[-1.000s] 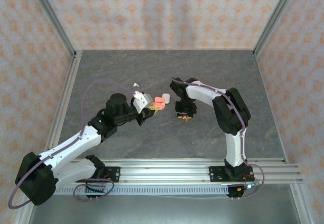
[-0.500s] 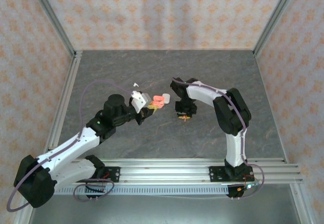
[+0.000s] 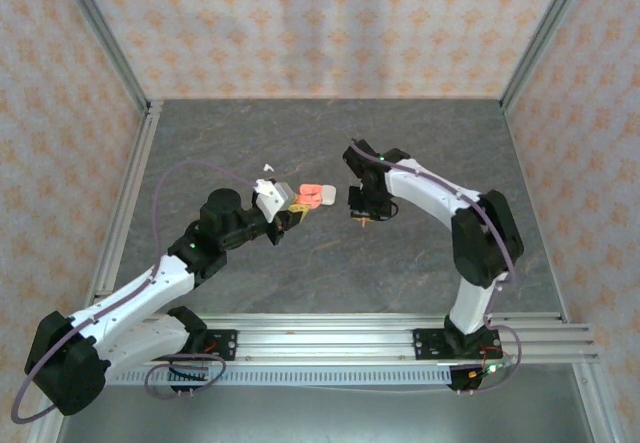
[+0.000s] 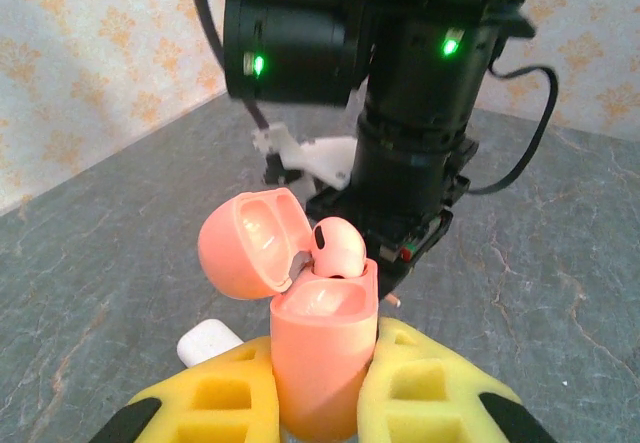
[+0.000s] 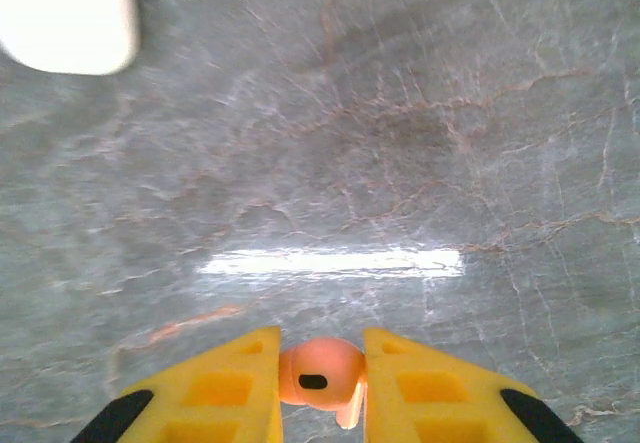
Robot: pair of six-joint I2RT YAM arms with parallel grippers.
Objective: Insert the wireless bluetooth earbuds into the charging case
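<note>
My left gripper (image 4: 320, 368) is shut on the coral-pink charging case (image 4: 322, 348), which stands upright with its lid (image 4: 250, 243) flipped open to the left. One coral-pink earbud (image 4: 338, 248) sits in the case's far socket. The near socket shows hollow. In the top view the case (image 3: 308, 199) hangs near the table's middle. My right gripper (image 5: 320, 368) is shut on a second coral-pink earbud (image 5: 318, 373), held a little above the table. In the top view this gripper (image 3: 364, 219) is just right of the case.
A white case (image 5: 65, 13) lies on the grey marble table (image 5: 400, 143), just right of the pink case (image 3: 327, 196) (image 4: 208, 341). A tiny white earbud (image 3: 268, 167) lies farther back left. Patterned walls and metal rails (image 3: 130, 213) bound the table.
My right gripper's fingers have drawn in on the pink earbud, and it has shifted up and slightly back with it. The left arm has barely moved the case.
</note>
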